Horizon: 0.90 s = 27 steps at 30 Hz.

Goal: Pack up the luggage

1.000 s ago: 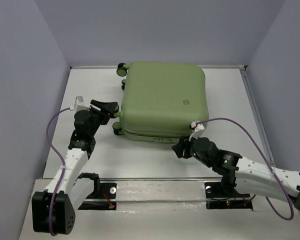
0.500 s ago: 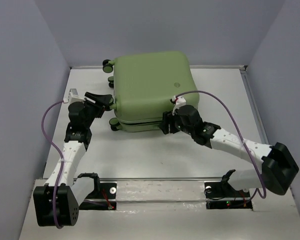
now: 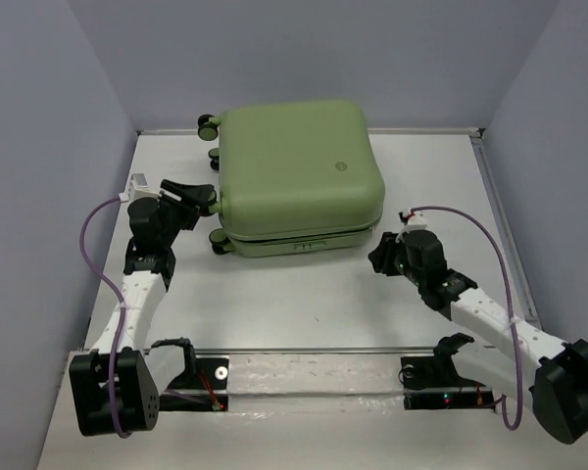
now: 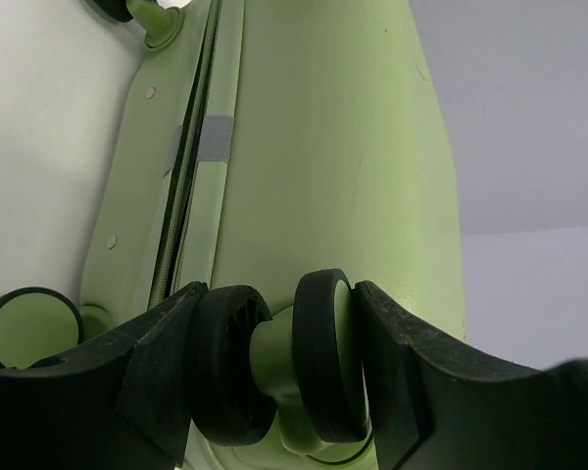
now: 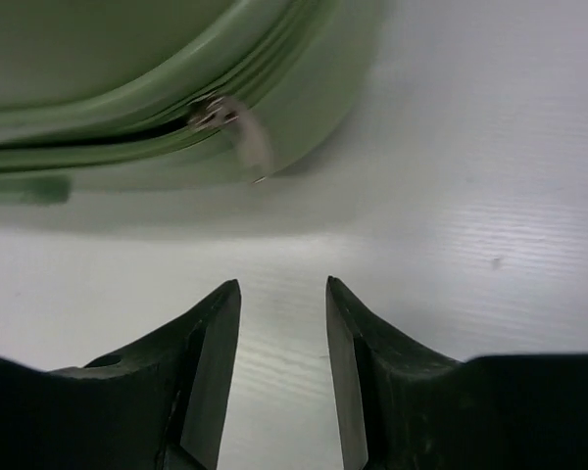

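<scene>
I see bare table (image 3: 294, 304) along the whole front of the luggage (image 3: 299, 171) and down its right side. Right gripper (image 5: 282, 294) has a free line to the zip pull (image 5: 240, 132). The left side is blocked: left gripper (image 4: 274, 362) is clamped on a wheel (image 4: 323, 357). The back edge is close to the rear wall (image 3: 304, 69).

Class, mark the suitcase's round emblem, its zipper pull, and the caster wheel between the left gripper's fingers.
round emblem (image 3: 341, 165): top view, its centre.
zipper pull (image 5: 247, 142): right wrist view, the hanging tab.
caster wheel (image 4: 325, 357): left wrist view, one black tyre.
</scene>
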{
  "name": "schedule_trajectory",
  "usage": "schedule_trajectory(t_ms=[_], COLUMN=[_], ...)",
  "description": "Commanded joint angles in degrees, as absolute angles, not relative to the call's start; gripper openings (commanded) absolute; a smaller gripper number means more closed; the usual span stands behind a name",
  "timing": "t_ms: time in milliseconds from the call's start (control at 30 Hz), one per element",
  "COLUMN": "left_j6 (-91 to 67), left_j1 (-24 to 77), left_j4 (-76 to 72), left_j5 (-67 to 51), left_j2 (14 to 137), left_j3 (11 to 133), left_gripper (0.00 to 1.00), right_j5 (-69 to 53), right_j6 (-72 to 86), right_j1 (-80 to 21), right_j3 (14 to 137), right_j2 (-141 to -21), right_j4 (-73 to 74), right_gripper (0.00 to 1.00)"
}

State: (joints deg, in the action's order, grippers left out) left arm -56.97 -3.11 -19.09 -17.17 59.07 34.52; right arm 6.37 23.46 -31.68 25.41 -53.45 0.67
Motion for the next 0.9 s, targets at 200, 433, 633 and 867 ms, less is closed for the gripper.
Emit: schedule_trajectory(t_ms=[200, 433, 633, 867], left_j6=[-48.1, -47.9, -48.4, -48.3], left_j1=[-3.3, -3.2, -3.2, -3.3], left_j4=[-23.6, -24.2, -24.4, -21.6], left_j5=[-21.0, -21.5, -22.3, -23.0], left_j2=[57.4, 57.5, 57.0, 56.3], left_j3=[31.6, 29.4, 29.3, 34.2], left_gripper=[0.06, 0.06, 0.06, 0.06], right_j5=[-11.3, -22.2, -21.6, -14.4], right_j6=[11.0, 8.4, 8.2, 10.8], right_j1=[-18.9, -18.4, -17.8, -17.8], right_j3=[30.0, 31.9, 32.2, 30.4], right_j2=[-61.6, -67.1, -71.4, -70.2], right_j4=[-15.3, -21.3, -25.0, -25.1], right_gripper=[0.57, 0.56, 0.52, 0.56])
